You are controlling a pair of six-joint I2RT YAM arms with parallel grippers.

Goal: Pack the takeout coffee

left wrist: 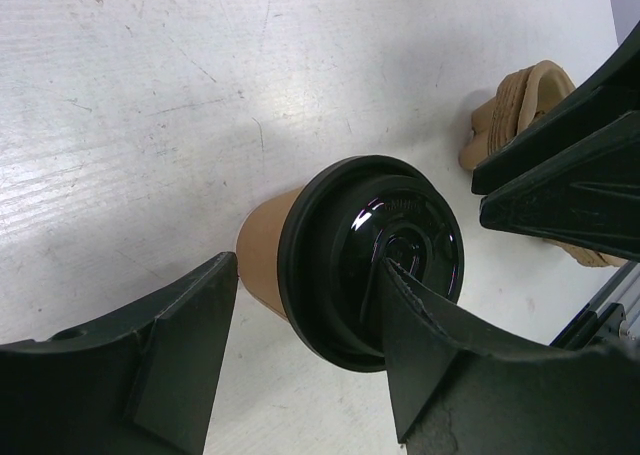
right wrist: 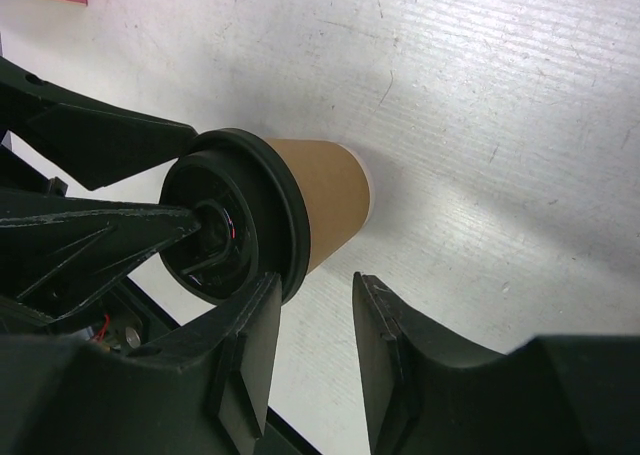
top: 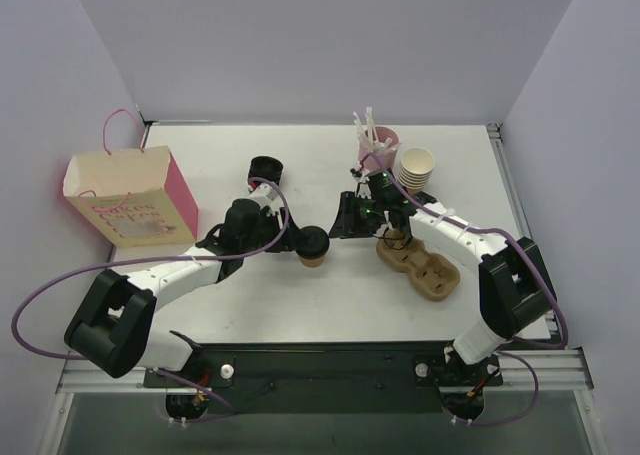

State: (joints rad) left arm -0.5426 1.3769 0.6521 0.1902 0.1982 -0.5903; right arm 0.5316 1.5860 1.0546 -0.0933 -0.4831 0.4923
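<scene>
At the tabletop's middle, the left gripper (left wrist: 305, 270), fingers apart, is hanging over the coffee (left wrist: 370, 245), probably to grasp it; the right gripper (right wrist: 315, 285) is hovering alongside, spread and empty.

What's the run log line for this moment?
takeout coffee: upright on table, lidded, not yet packed | left gripper: open at its lid | right gripper: open beside it, empty | paper bag: standing far left
</scene>
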